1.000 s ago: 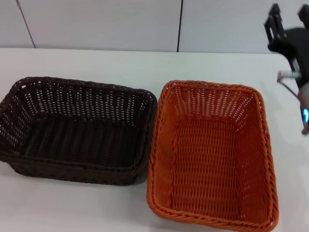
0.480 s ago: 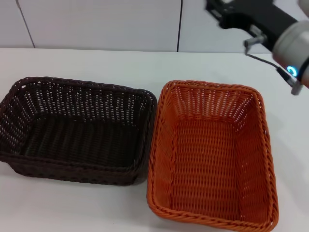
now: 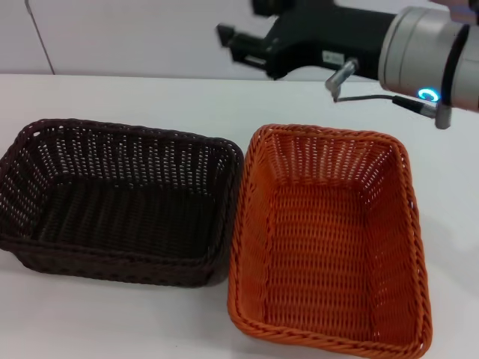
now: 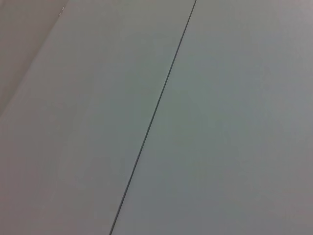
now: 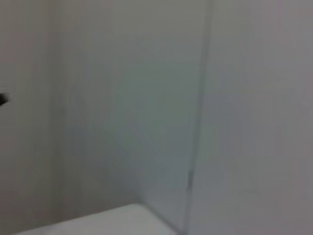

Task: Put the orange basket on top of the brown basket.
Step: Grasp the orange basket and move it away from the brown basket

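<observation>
The brown basket [image 3: 116, 202] sits on the white table [image 3: 150, 97] at about nine o'clock in the head view, upright and open side up, nothing inside it. Just beside it, at about five o'clock, stands the orange basket [image 3: 329, 239], also upright and with nothing in it; its left rim runs along the brown basket's right rim, so close that the two seem to touch near the far corner, though contact cannot be told for sure. Up at about one o'clock, the right gripper [image 3: 239, 30] reaches across above the table's far edge, in front of the pale wall panels [image 3: 150, 34], its dark body leading back to a silver wrist with a lit blue ring [image 3: 428, 95]. It hangs clear of both baskets, beyond the orange one's far rim. Its fingers are spread apart, holding nothing. The left gripper is not seen in any view; the left wrist view shows only wall panels with a seam [image 4: 154, 115].
</observation>
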You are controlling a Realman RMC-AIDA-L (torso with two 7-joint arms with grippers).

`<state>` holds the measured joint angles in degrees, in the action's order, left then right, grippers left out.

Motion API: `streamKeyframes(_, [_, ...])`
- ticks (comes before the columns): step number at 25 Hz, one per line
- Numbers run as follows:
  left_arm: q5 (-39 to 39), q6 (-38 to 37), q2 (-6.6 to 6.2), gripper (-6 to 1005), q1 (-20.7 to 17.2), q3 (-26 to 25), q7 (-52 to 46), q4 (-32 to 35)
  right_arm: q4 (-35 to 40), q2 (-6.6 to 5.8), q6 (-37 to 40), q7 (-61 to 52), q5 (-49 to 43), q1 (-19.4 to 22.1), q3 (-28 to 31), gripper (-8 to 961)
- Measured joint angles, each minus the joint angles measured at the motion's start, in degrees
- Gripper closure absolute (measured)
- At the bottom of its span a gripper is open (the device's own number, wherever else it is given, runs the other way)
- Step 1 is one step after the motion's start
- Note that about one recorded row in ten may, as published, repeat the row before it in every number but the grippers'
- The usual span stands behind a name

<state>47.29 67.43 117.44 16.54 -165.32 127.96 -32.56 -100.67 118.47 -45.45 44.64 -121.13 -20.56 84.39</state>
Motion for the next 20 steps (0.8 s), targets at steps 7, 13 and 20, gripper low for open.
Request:
streamKeyframes(7, [0.0, -1.1, -0.11, 348, 0.0, 0.0, 0.0, 0.0, -4.2, -0.62, -14.7, -0.2, -2.9, -3.9, 1.0, 394])
streamKeyframes(13, [0.0, -1.8, 0.04, 348, 0.0, 0.0, 0.0, 0.1, -8.6, -2.05, -22.6, -0.1, -7.6, -4.8, -1.4, 395])
streamKeyframes(20, [0.0, -2.8, 0.03, 348, 0.0, 0.0, 0.0, 0.2, -14.8, -2.8, -26.8, -0.6, -10.6, -3.3, -4.3, 396])
